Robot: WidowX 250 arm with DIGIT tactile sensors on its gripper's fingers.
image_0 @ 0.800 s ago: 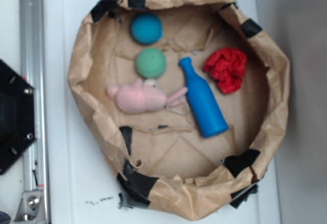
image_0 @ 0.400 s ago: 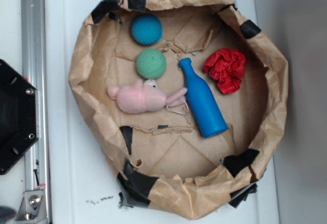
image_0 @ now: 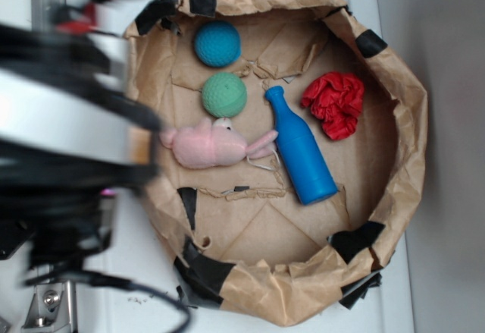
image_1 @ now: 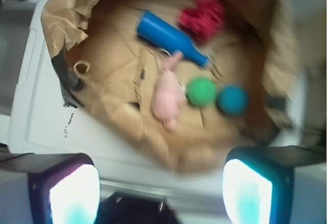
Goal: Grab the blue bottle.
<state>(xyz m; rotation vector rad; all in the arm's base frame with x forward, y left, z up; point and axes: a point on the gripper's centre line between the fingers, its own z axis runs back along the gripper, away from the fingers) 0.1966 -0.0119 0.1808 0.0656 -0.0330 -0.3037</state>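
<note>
Blue bottle [image_0: 301,151] beside pink toy [image_0: 206,145]

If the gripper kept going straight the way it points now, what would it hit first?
Probably the near wall of the paper basket, or the pink plush toy just past it. The gripper is well short of the blue bottle; blur makes depth uncertain.

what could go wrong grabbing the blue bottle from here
The pink plush toy has a limb touching the blue bottle, so closing near the neck could snag it too. The green ball lies close to the neck and may get knocked and roll. The gripper, open, is outside the paper bowl's raised rim and could clip it coming in.
</note>
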